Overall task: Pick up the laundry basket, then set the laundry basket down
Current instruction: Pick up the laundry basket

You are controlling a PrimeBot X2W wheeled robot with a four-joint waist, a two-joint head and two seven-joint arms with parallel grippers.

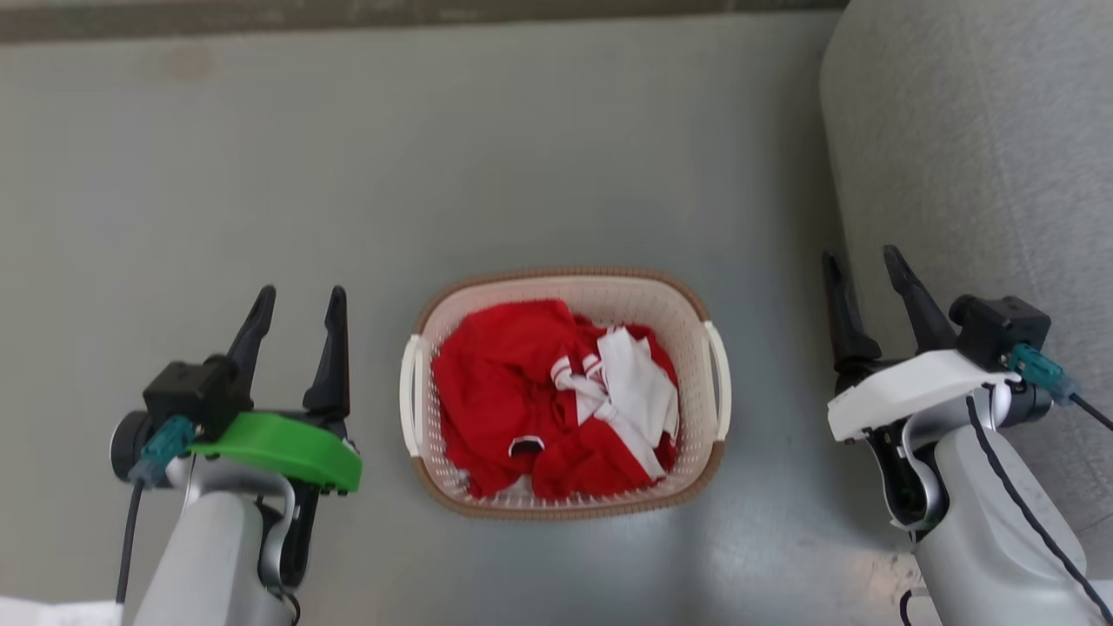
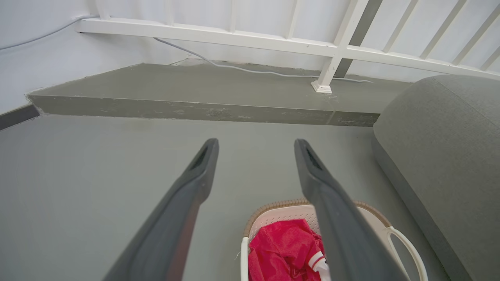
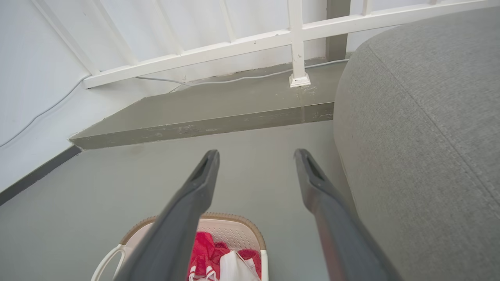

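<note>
Resting on the grey floor, the laundry basket is seen between the two arms, touched by neither. Red and white clothing is heaped inside it. The left gripper is held near the basket's left side, fingers spread wide, nothing gripped. The right gripper is held farther off the basket's right side, likewise spread wide and empty. A grey upholstered seat is noted right of the basket. Beyond the basket, a raised step and a white railing are recorded.
</note>
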